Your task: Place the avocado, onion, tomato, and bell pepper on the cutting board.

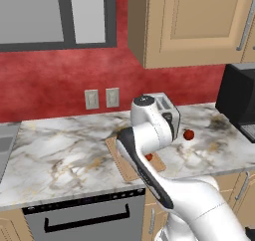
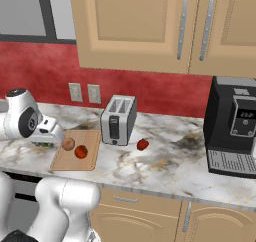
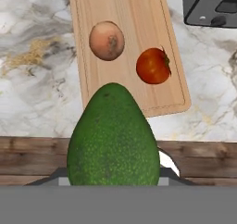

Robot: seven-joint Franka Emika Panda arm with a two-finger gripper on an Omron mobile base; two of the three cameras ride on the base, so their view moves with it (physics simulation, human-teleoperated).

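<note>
Gripper clamped on avocado, narrow end toward cutting board

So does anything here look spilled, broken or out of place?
Nothing spilled or broken. The only stray is the bell pepper, alone on the counter by the toaster, away from the cutting board.

You have the onion and tomato side by side on the cutting board, which lies on the tabletop left of the toaster. The bell pepper sits right of the toaster. The avocado hangs in the hand off the board's near edge.
</note>
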